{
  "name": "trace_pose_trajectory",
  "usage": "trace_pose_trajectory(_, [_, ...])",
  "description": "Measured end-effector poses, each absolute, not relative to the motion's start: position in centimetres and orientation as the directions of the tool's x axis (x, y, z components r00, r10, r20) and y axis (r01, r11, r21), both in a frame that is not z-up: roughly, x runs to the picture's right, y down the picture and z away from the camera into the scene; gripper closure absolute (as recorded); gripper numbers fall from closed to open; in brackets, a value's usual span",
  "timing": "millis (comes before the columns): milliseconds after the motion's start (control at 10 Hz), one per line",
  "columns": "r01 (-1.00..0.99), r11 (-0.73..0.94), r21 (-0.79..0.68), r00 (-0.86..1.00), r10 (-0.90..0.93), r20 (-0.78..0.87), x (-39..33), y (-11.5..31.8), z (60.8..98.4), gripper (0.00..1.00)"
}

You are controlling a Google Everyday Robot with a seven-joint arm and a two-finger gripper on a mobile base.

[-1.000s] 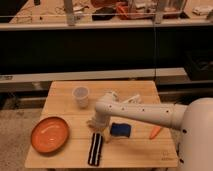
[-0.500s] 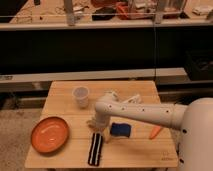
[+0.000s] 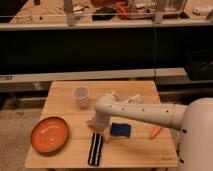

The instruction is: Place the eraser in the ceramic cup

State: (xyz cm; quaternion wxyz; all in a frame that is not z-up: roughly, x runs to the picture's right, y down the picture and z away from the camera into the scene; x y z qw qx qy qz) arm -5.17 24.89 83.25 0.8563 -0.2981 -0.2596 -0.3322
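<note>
View from above and in front of a wooden desk (image 3: 142,156), with the robot's white body (image 3: 199,137) at the right edge. The white arm (image 3: 145,111) reaches leftward across the middle of the desk, bends near the centre and turns down toward the surface. The tool (image 3: 94,123) sits low over the desk at the end of this bend, between the cup and the eraser. It is wide open, but whether it has hold of anything cannot be told.

The eraser (image 3: 95,148), a black bar with pale lengthwise stripes, lies flat on the desk near the front edge, its long side running front to back. Its far end lies just below the tool, and whether the two touch cannot be told. The cup (image 3: 80,96), small, pale and upright, stands toward the back left of the desk, apart from the eraser and behind the tool.

An orange plate (image 3: 50,134) rests at the front left, beside the eraser and not touching it. A small blue object (image 3: 120,130) lies just right of the tool, in front of the arm. A small orange object (image 3: 155,132) lies further right, near the robot's body. A crumpled white object (image 3: 133,99) shows behind the arm.
</note>
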Motion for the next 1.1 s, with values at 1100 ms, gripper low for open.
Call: trace_pose_trajectory(1100, [0.736,0.593,-0.328,0.634,-0.433,0.640,-5.15,24.73,83.69,0.20])
